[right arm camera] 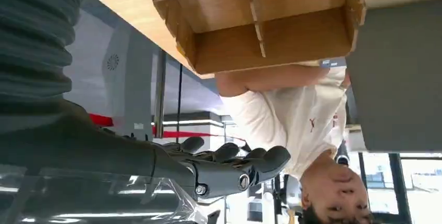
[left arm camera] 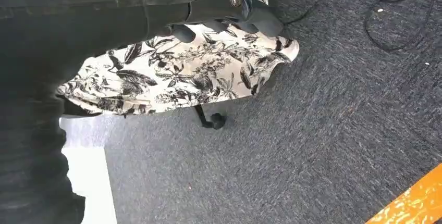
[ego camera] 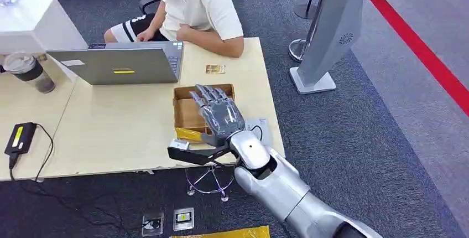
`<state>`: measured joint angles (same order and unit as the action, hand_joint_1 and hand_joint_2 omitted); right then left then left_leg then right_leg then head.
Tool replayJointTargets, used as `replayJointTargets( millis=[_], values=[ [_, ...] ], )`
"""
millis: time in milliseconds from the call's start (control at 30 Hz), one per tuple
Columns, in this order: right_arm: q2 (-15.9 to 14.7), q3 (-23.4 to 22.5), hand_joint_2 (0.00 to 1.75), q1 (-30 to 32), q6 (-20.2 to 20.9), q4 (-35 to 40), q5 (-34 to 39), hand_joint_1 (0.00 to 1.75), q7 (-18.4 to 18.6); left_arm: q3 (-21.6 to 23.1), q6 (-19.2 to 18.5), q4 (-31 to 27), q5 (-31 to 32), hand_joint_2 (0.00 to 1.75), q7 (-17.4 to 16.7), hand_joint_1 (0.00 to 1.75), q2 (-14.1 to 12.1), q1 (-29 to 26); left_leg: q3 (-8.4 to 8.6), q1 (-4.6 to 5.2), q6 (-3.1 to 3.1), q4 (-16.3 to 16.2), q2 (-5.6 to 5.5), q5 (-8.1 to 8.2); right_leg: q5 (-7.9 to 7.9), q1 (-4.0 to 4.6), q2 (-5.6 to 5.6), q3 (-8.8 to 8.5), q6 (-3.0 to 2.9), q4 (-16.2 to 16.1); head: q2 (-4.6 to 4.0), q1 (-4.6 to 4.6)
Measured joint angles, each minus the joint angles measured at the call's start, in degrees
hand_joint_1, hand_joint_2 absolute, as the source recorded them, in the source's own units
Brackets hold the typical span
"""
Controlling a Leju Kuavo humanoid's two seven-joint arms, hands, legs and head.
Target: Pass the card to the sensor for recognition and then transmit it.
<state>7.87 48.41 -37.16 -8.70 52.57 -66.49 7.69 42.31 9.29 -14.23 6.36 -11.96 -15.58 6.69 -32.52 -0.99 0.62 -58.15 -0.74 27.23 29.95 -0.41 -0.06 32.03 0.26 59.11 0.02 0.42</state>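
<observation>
A small tan card (ego camera: 215, 69) lies flat on the table (ego camera: 121, 133), just past the cardboard box (ego camera: 184, 115) and near the seated person's forearm. My right hand (ego camera: 217, 110) hovers over the box with its fingers spread and nothing in them; in the right wrist view the right hand (right arm camera: 229, 168) is apart from the box (right arm camera: 292, 41), whose inside is split by a divider. A flat grey pad (ego camera: 260, 129), possibly the sensor, lies beside my right wrist. My left hand (left arm camera: 219, 13) hangs over the floor, fingers loosely extended, holding nothing.
A person in a white shirt (ego camera: 199, 5) sits at the far side behind an open laptop (ego camera: 121, 63). A lidded cup (ego camera: 30, 72) and a black adapter (ego camera: 19, 138) sit at the left. A grey kiosk stand (ego camera: 326, 39) rises right of the table.
</observation>
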Motion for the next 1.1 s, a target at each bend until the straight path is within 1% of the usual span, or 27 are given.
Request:
replayJointTargets(
  millis=[167, 400, 600, 633, 767, 800, 1000, 1067, 1100],
  values=[
    [0.39, -0.02, 1.75, -0.88, -0.07, -5.05, 1.20, 0.00, 0.20, 0.00, 0.11, 0.00, 0.55, 1.75, 0.35, 0.00, 0.15, 0.02, 0.01, 0.00, 0.00, 0.00, -0.01, 0.00, 0.00, 0.00, -0.01, -0.01, 0.00, -0.01, 0.00, 0.02],
    [0.52, -0.02, 1.75, -1.05, -0.35, -10.06, 1.31, 0.00, 0.63, 0.00, 0.07, 0.00, 0.98, 1.75, 0.44, 0.00, 0.31, 0.13, 0.01, 0.00, 0.00, 0.00, 0.00, 0.00, 0.00, 0.00, 0.00, 0.00, 0.00, 0.00, 0.00, 0.00],
    [0.48, -0.04, 1.75, -1.07, -0.53, -11.90, 1.27, 0.00, 0.94, 0.00, 0.04, 0.00, 1.20, 1.75, 0.44, 0.00, 0.31, 0.35, 0.02, 0.00, 0.00, 0.00, 0.03, 0.00, 0.00, 0.00, 0.03, 0.02, 0.00, 0.00, 0.00, 0.00],
    [0.48, -0.04, 1.75, -1.07, -0.61, -12.14, 1.27, 0.03, 1.11, 0.00, 0.04, 0.00, 1.31, 1.75, 0.44, 0.00, 0.31, 0.38, 0.02, 0.00, 0.00, 0.00, 0.04, 0.00, 0.00, 0.00, 0.04, 0.02, 0.00, 0.00, 0.00, 0.00],
    [0.24, -0.15, 1.75, -1.07, -1.07, -12.92, 1.27, 0.05, 1.33, 0.00, -0.07, 0.00, 1.86, 1.75, 0.44, 0.00, 0.33, 0.79, 0.02, 0.00, 0.00, -0.01, 0.04, 0.00, 0.00, 0.00, 0.04, 0.02, 0.00, -0.01, 0.00, 0.00],
    [0.15, -0.20, 1.75, -1.07, -1.34, -13.19, 1.27, 0.09, 1.31, 0.00, -0.11, 0.00, 1.88, 1.75, 0.44, 0.00, 0.33, 0.89, 0.02, 0.00, 0.00, -0.01, 0.04, 0.00, 0.00, 0.00, 0.04, 0.02, 0.00, -0.01, 0.00, 0.00],
    [0.20, -0.77, 1.75, -1.06, -2.54, -14.19, 1.27, 0.12, 0.68, 0.00, -0.07, 0.00, 1.62, 1.75, 0.44, 0.00, 0.35, 1.03, 0.01, 0.00, 0.00, 0.00, 0.06, 0.00, -0.01, 0.00, 0.05, 0.02, 0.00, 0.00, 0.00, 0.00],
    [0.35, -0.94, 1.75, -1.07, -3.03, -14.41, 1.27, 0.10, 0.50, 0.00, 0.22, 0.00, 1.35, 1.75, 0.44, 0.00, 0.35, 0.98, 0.01, 0.00, 0.00, 0.00, 0.06, 0.00, -0.01, 0.00, 0.05, 0.01, 0.00, 0.01, 0.00, 0.00],
    [0.41, -0.92, 1.75, -1.06, -3.26, -14.43, 1.29, 0.14, 0.44, 0.00, 0.26, 0.00, 1.16, 1.75, 0.44, 0.00, 0.35, 0.97, 0.01, 0.00, 0.00, 0.00, 0.06, 0.00, -0.01, 0.00, 0.05, 0.02, 0.00, 0.01, 0.00, 0.00]
  ],
)
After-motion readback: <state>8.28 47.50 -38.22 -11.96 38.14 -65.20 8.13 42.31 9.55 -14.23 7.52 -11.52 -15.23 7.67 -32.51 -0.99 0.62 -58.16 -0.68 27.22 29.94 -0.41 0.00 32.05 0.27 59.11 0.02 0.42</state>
